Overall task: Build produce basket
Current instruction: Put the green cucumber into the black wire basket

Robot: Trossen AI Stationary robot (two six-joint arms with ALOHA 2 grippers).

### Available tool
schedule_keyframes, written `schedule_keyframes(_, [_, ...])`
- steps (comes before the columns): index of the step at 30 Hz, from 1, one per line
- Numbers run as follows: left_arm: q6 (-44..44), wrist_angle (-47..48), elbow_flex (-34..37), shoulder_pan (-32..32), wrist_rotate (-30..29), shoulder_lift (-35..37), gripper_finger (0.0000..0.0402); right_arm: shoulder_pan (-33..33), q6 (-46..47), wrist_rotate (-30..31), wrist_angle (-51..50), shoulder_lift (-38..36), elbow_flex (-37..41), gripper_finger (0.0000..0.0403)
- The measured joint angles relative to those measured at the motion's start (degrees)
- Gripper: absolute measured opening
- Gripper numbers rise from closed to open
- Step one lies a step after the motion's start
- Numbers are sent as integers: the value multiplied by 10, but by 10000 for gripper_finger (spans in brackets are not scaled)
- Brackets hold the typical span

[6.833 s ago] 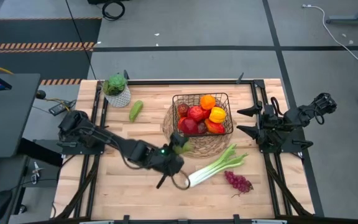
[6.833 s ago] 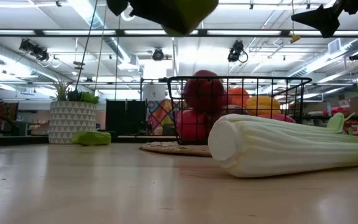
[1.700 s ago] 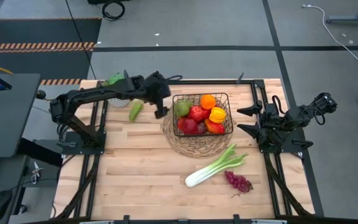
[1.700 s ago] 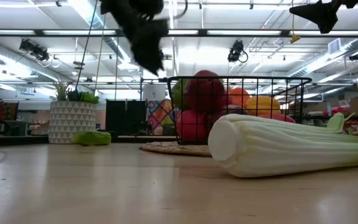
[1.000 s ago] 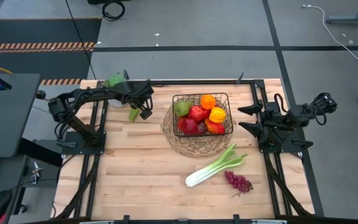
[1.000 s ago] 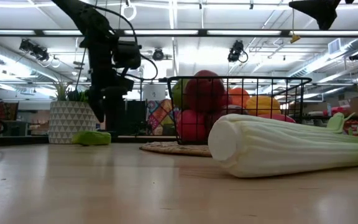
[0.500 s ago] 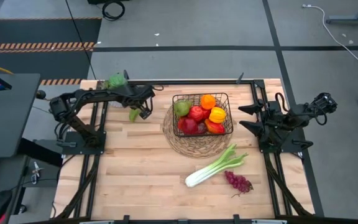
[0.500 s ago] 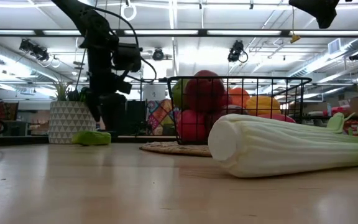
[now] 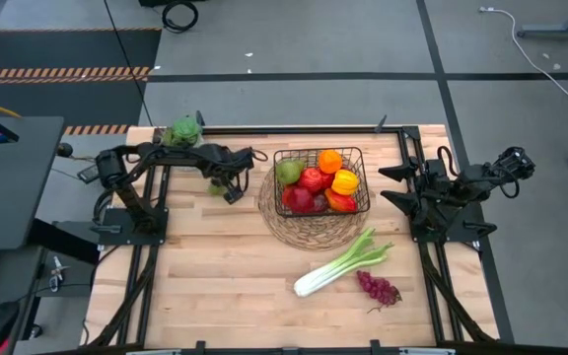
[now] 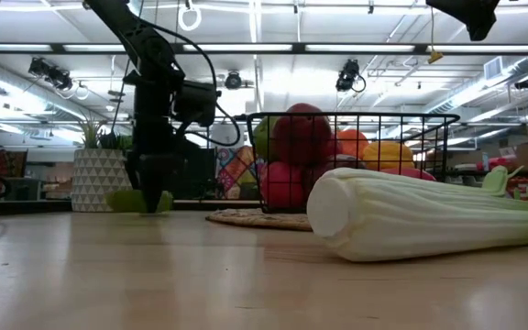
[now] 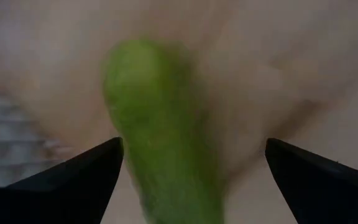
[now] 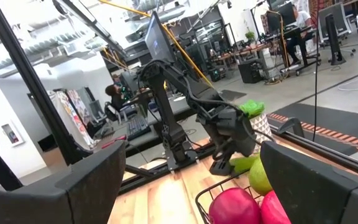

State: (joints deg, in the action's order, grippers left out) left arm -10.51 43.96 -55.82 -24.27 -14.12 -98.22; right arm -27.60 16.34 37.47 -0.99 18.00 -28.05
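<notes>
A long green vegetable (image 11: pixel 160 143) lies on its side on the table at the far left, next to the potted plant (image 9: pixel 183 133). My left gripper (image 11: pixel 193 142) is open and points steeply down over it, one finger on either side, low above the wood (image 10: pixel 152 188). The black wire basket (image 9: pixel 319 150) stands on a round woven mat (image 9: pixel 309 235) and holds apples, a green pear, an orange and peppers. Celery (image 9: pixel 343 264) and purple grapes (image 9: pixel 378 288) lie on the table near the front right. My right gripper (image 9: pixel 390 189) waits open, raised at the right edge.
The white-potted plant (image 10: pixel 99 179) stands just beyond the green vegetable at the far-left corner. The basket's wall (image 10: pixel 255 160) is close on the vegetable's right. Bare wood (image 9: pixel 215 276) stretches across the near left. People and desks show in the room behind (image 12: pixel 291 25).
My left gripper has come down from above the middle of the table, toward the green vegetable, shifting toward the far left and turning a lot. It now straddles the vegetable close to the table. Its fingers have stayed open. The green pear has gone from my left gripper into the basket; the other produce has not moved.
</notes>
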Motion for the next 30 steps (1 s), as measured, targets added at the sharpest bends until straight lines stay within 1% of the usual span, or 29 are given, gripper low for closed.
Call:
schedule_keyframes(5, [11,-2,-5,24,79,0,400,0,0,0,0,0,0,376])
schedule_keyframes(12, [36,-2,-5,53,81,0,400,0,0,0,1,0,0,376])
schedule_keyframes(15, [67,-7,-5,59,80,0,400,0,0,0,1,0,0,376])
schedule_keyframes(19, [82,-19,-5,59,80,0,395,0,0,0,1,0,0,376])
schedule_keyframes(24, [82,-22,-5,59,79,0,359,0,0,0,1,0,0,376])
schedule_keyframes(30, [82,-22,-5,59,78,0,287,0,0,0,1,0,0,376])
